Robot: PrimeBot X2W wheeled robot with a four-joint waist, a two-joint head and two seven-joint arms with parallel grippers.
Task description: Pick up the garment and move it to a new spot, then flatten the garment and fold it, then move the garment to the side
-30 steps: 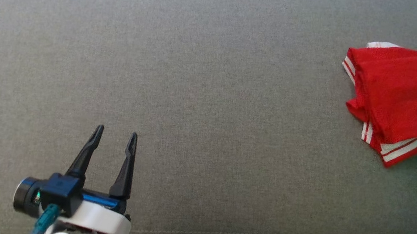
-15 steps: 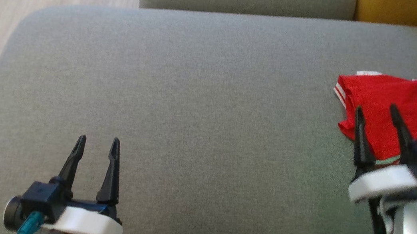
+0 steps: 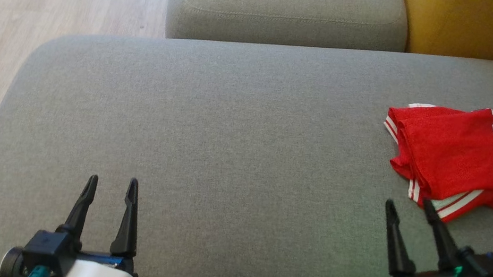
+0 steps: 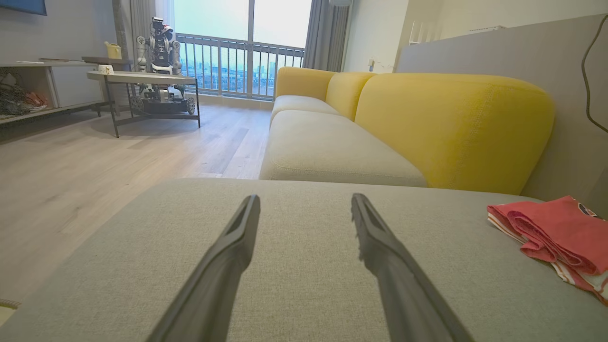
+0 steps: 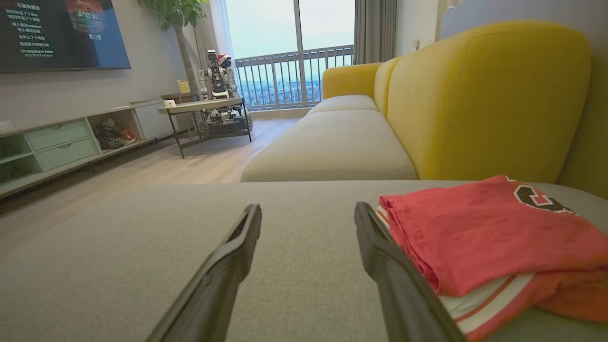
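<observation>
Right gripper (image 3: 408, 203) hovers low, fingers spread and empty, folded red garment (image 3: 459, 152) lying just ahead and slightly right on the grey cushion (image 3: 228, 131). Soft, light, floppy cloth: pinch all layers at the near striped edge, I'd say. Left gripper (image 3: 113, 179) spread too, garment well off to its right.

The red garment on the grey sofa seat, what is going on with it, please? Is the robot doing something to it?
The red garment lies folded on the right part of the grey sofa seat, and nothing holds it. The right gripper is open and empty, its fingertips close to the garment's striped near edge. The left gripper is open too, over the bare seat far to the left. From how things lie, the folding looks done and the garment sits at the side.
</observation>
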